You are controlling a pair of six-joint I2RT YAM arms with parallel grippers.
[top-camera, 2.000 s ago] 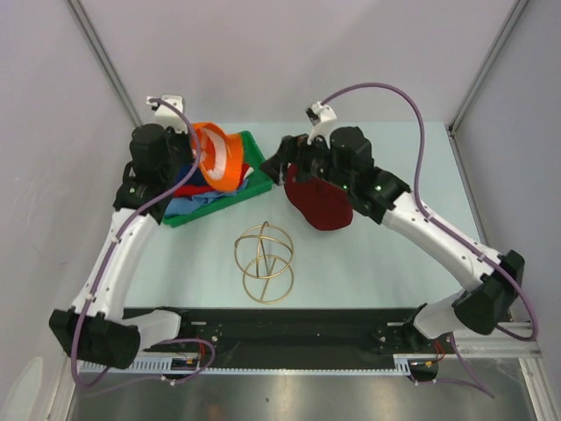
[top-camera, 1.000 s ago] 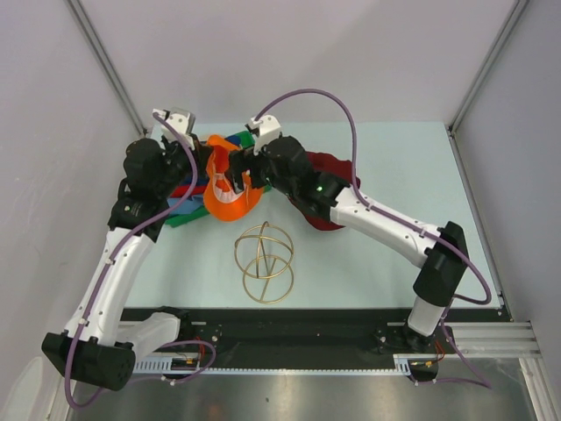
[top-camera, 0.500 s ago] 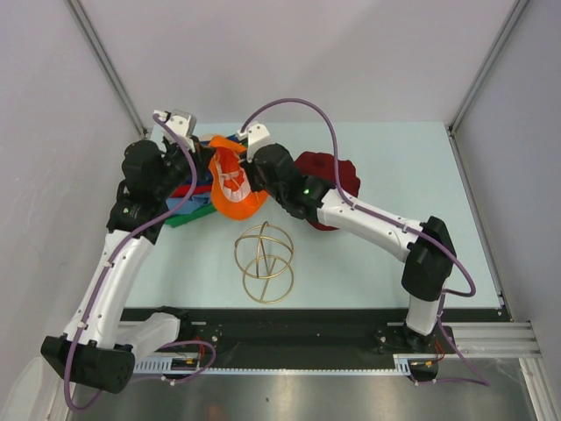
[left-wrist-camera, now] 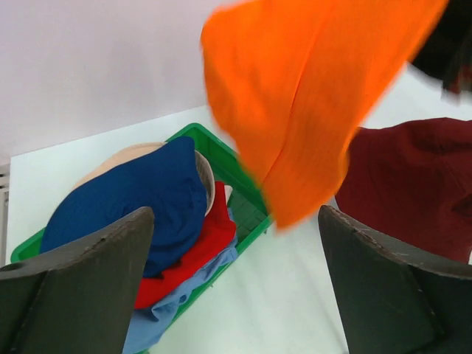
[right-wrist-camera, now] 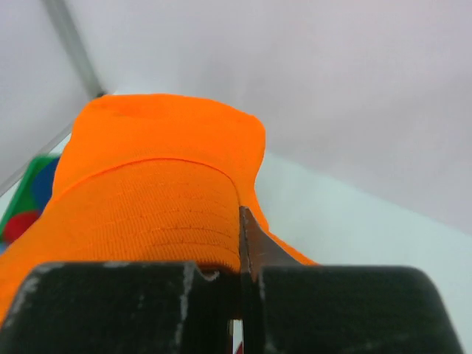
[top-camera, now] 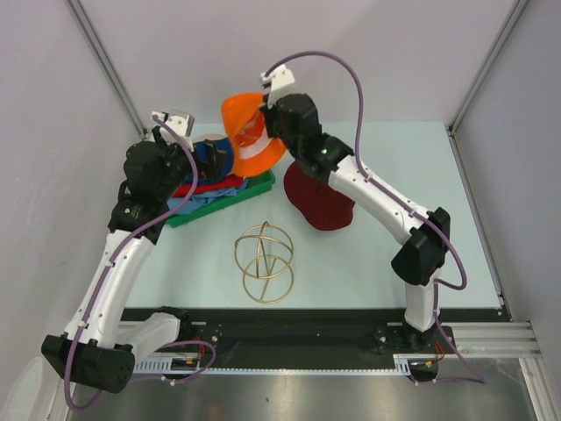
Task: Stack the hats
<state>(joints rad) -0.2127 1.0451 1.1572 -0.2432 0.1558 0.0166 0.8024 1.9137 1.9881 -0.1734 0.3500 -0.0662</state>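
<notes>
We see the right gripper (right-wrist-camera: pixel 240 247) clamped on the brim of the orange hat (top-camera: pixel 250 132). It holds the hat up in the air over the far right corner of the green tray (top-camera: pixel 256 188), and the cloth hangs free of everything below. The left gripper (left-wrist-camera: pixel 234 243) hovers above the tray's left part, its jaws wide apart with nothing between them.

Inside the tray, the navy hat (left-wrist-camera: pixel 140 199) lies on top. A beige hat (left-wrist-camera: pixel 122 156) shows from under it toward the far rim, and the red hat (left-wrist-camera: pixel 210 236) lies beneath it. The light blue hat (left-wrist-camera: pixel 173 302) sags over the near rim.

The maroon hat (top-camera: pixel 320 203) lies flat on the surface (top-camera: pixel 394 158) to the right of the tray. It does not touch the tray, and a strip of bare surface separates the two. A gold wire globe (top-camera: pixel 265 261) stands on the near side of the tray, also apart from it.

The tray's left end sits close to the surface's left edge, and only a narrow margin lies between its far rim and the back wall. To the right of the tray, past the maroon hat, bare surface runs on to the right edge.
</notes>
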